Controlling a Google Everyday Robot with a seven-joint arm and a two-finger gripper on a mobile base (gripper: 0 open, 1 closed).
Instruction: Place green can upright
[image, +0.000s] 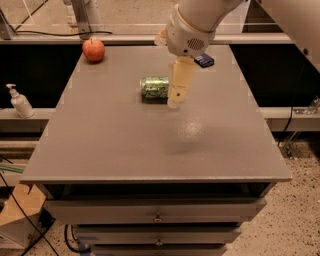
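The green can lies on its side near the middle of the grey table, its long axis running left to right. My gripper hangs from the white arm above the table, just right of the can, its cream fingers pointing down. The fingers overlap the can's right end in this view. Nothing is held.
A red apple sits at the table's far left corner. A dark blue flat packet lies at the far right, partly behind the arm. A white pump bottle stands on a low shelf to the left of the table.
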